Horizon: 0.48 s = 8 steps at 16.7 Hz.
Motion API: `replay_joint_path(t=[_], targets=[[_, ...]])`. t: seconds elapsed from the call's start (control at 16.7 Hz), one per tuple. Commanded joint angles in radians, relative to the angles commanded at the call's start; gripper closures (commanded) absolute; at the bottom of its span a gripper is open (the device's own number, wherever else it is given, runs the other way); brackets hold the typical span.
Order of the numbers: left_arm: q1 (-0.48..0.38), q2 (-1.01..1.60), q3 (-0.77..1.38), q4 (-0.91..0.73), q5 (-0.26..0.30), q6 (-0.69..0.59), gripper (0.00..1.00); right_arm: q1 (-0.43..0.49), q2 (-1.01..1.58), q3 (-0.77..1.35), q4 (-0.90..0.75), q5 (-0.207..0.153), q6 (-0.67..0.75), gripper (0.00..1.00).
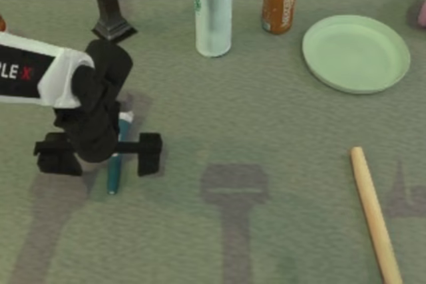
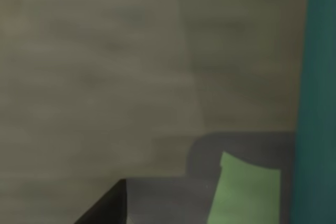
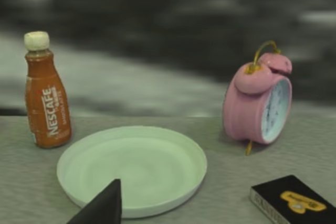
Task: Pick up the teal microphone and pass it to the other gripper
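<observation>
The surface [image 1: 266, 151] is wide and greenish. On its left side, the left gripper [image 1: 100, 154] hangs low over the teal microphone [image 1: 114, 176]. The gripper's two fingers are wide apart, one on each side of the handle, and they are not squeezing it.

The microphone lies flat on the surface. Its thin teal end points toward the near edge, and its whitish head is mostly in view beside the arm.

It looks small, light and stiff, like a plastic toy. The handle looks smooth and round, so it may slip or roll. A good place to hold it seems to be the middle of the handle, leaving one end free for the other gripper.

The right gripper [image 3: 102, 205] is out of the top view. I cannot tell if its fingers are apart.
</observation>
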Motion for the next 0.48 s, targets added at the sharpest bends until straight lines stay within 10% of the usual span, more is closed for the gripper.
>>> replay_joint_path(t=[0.18, 0.48], targets=[[0.0, 0.0, 0.0, 0.0, 0.0, 0.0, 0.0, 0.0, 0.0, 0.0, 0.0, 0.0, 0.0, 0.0], [0.0, 0.0, 0.0, 0.0, 0.0, 0.0, 0.38, 0.0, 0.0, 0.0, 0.0, 0.0, 0.0, 0.0]])
